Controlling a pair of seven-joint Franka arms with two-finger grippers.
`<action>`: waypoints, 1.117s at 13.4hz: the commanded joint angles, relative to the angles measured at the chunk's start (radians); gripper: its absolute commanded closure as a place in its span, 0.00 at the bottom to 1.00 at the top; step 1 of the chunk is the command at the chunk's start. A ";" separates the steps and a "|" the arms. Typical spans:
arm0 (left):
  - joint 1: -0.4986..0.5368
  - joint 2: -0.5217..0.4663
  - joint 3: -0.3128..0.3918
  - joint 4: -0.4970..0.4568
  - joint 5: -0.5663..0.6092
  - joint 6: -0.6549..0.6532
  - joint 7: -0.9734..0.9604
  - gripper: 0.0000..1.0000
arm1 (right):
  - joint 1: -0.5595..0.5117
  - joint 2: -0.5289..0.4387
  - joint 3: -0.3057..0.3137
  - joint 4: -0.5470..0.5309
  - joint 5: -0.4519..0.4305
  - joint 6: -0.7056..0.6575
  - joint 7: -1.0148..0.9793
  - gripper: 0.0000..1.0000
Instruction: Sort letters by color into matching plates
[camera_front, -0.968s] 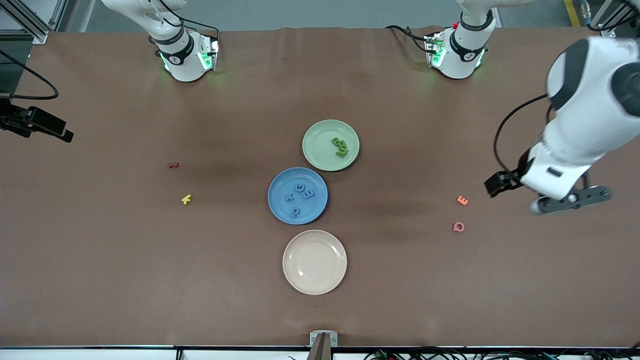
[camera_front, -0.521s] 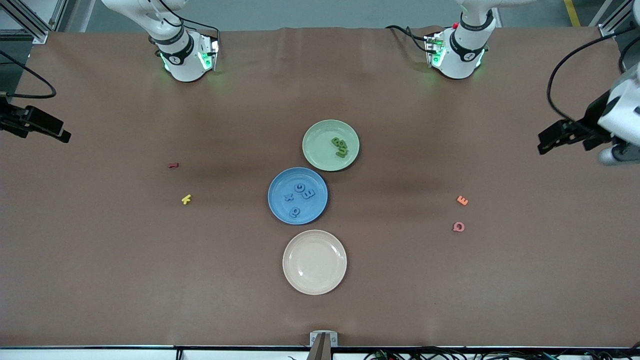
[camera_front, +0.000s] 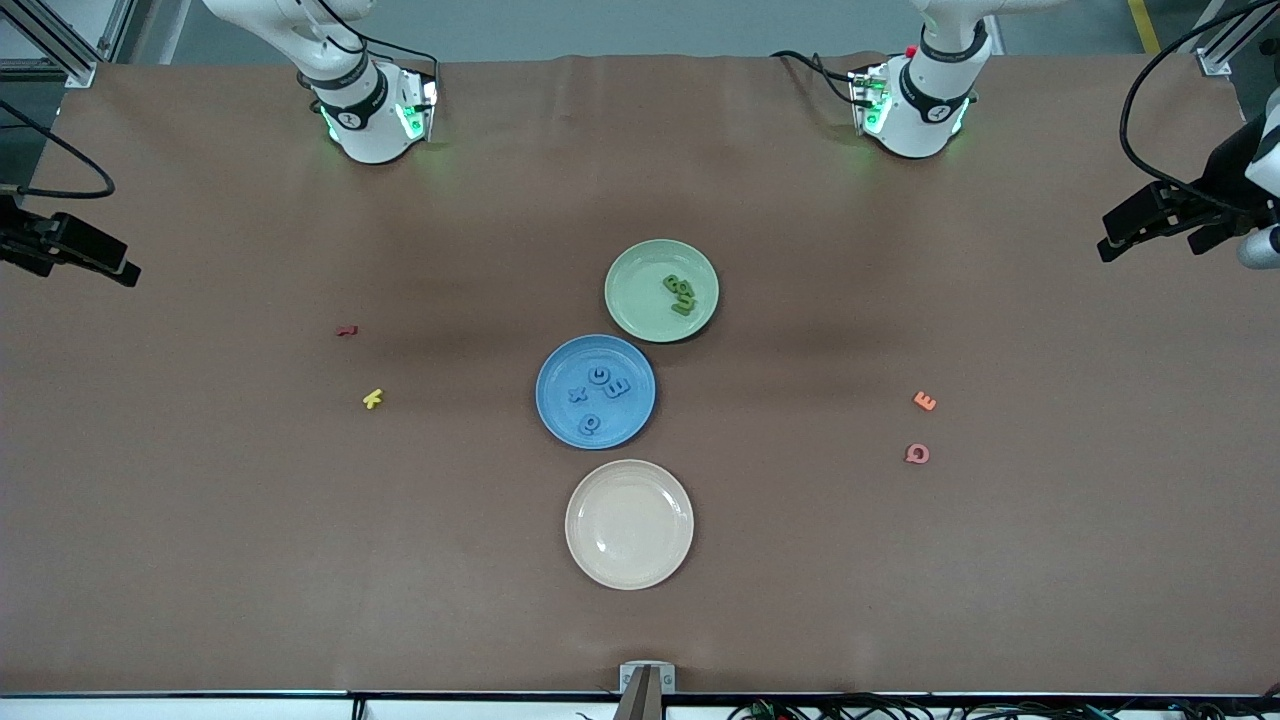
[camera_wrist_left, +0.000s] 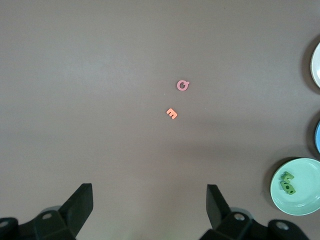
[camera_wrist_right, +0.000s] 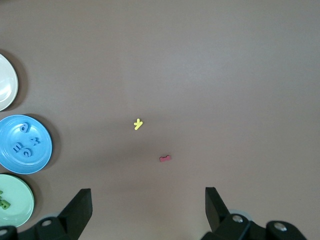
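Hovering: left claw (camera_wrist_left: 150, 207) wide open, empty | right claw (camera_wrist_right: 148, 207) wide open, empty

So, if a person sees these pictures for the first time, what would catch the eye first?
Probably the three plates in a row mid-table: the green plate with green letters, the blue plate with blue letters, and the bare cream plate nearest the camera. Stray letters lie toward both table ends.

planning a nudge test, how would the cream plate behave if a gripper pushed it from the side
The cream plate looks glossy and sits flat on the brown table cover, so it would probably slide rather than tip. Its low, wide shape suggests little risk of rolling. It holds nothing, so it may move easily, and a push toward the robots would likely bump the blue plate, which sits close by.
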 joint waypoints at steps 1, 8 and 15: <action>0.008 -0.029 -0.012 -0.012 -0.008 -0.036 0.014 0.00 | -0.010 0.009 0.012 0.022 -0.017 -0.007 -0.002 0.00; 0.005 -0.030 -0.026 0.002 0.001 -0.045 0.029 0.00 | -0.010 0.009 0.012 0.022 -0.016 -0.007 -0.002 0.00; -0.002 0.015 -0.027 0.054 0.032 -0.062 0.062 0.00 | -0.010 0.009 0.012 0.022 -0.016 -0.008 -0.002 0.00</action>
